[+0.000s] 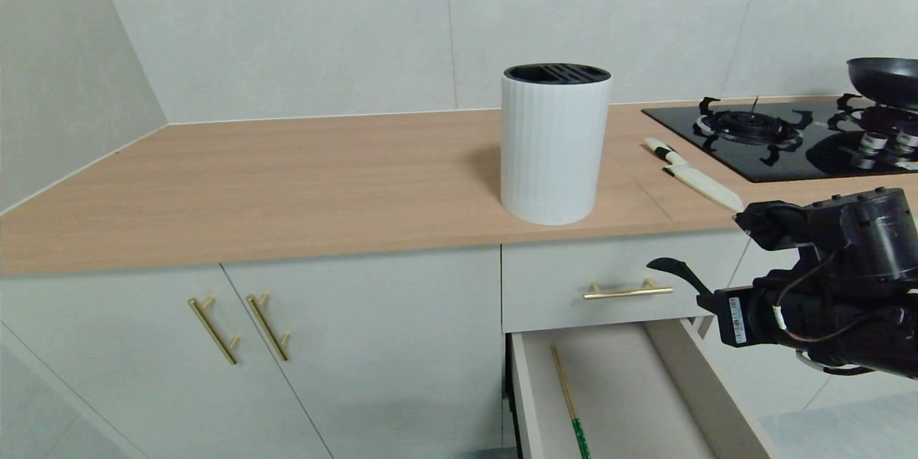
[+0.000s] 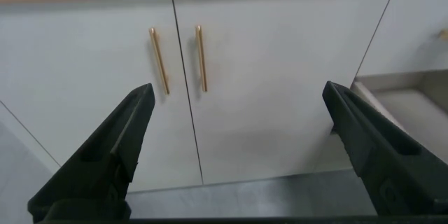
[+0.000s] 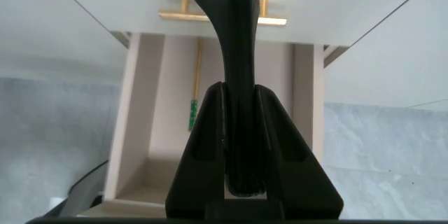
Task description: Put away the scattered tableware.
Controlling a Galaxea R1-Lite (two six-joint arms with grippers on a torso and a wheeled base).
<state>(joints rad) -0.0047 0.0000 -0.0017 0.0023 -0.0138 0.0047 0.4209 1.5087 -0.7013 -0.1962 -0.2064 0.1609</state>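
Our right pincer (image 1: pixel 717 301), clamped on a black utensil (image 1: pixel 678 271) pointing left, hangs above the open drawer's (image 1: pixel 624 387) right wall, chopsticks (image 1: pixel 566 394) inside; our left pincer (image 2: pixel 236 105) gapes empty.

Head view overlooks table (image 1: pixel 287 186) and drawer (image 1: pixel 631 387); right wrist view faces that drawer beyond its gripper (image 3: pixel 227 0), left wrist view the cabinet doors (image 2: pixel 266 112).

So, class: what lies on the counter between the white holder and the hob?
A white knife lies flat on the counter between the holder and the hob; the head view shows it.
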